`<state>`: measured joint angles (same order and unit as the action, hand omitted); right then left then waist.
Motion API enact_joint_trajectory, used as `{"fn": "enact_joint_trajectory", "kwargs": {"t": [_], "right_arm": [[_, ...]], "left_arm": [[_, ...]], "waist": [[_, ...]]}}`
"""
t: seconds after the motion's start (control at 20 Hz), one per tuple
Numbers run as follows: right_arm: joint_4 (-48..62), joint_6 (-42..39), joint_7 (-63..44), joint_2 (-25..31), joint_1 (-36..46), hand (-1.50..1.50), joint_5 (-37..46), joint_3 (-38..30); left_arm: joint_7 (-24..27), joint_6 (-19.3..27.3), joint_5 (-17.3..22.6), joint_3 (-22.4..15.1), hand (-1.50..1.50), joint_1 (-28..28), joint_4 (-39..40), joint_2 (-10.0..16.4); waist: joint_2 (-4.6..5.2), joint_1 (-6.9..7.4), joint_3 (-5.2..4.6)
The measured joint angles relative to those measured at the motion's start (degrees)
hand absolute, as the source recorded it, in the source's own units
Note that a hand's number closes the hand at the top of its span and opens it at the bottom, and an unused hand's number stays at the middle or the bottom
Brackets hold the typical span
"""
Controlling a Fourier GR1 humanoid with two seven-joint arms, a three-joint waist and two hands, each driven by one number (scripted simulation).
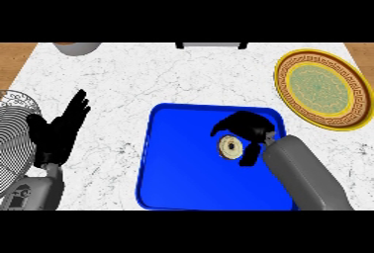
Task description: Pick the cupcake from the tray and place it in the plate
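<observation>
A blue tray (175, 168) lies at the counter's front centre. On its right half sits the cupcake (231, 147), seen from above as a pale round top with a darker ring. My right hand (248, 129) hangs over it, fingers curled along its far side and the thumb down at its right, closing round it. The yellow plate (321, 89) with a green patterned middle rests on the counter at the far right. My left hand (60, 129) stays open at the left, fingers up, resting.
A white wire rack (15, 128) sits at the left edge, partly behind my left hand. A grey bowl (76, 47) and a dark object (210, 45) show at the counter's far edge. White marble counter lies between tray and plate.
</observation>
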<state>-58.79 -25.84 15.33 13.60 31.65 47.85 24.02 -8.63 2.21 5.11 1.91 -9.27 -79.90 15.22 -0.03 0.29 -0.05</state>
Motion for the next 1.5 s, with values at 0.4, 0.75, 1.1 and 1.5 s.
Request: {"fn": "enact_joint_trajectory", "kwargs": {"t": [0.4, 0.75, 1.1, 1.5], "right_arm": [[-1.2, -0.1, 4.2, -1.8, -1.4, 1.50, 3.3, -1.3], [0.7, 4.4, -8.7, -8.8, -1.0, 1.50, 2.4, -9.1], [-0.7, 18.5, -20.8, -11.7, 3.3, 1.50, 6.7, -14.7], [-12.5, 35.1, -29.6, -9.9, 4.0, 1.50, 14.6, -18.4]], "left_arm": [[-0.6, -0.7, -1.0, 0.9, 0.00, -0.1, -0.9, -1.0], [0.0, -0.9, -1.7, 0.7, 0.00, 1.6, -1.8, -1.6], [-1.1, -1.1, -1.4, 1.3, 0.00, 0.5, -1.7, -1.5], [-0.5, -0.8, -1.8, 1.5, 0.00, 0.6, -0.6, -1.8]], "waist": [[-0.24, -0.15, -0.14], [-0.05, -0.02, -0.04], [0.01, -0.14, 0.03], [-0.28, -1.12, 0.03]]}}
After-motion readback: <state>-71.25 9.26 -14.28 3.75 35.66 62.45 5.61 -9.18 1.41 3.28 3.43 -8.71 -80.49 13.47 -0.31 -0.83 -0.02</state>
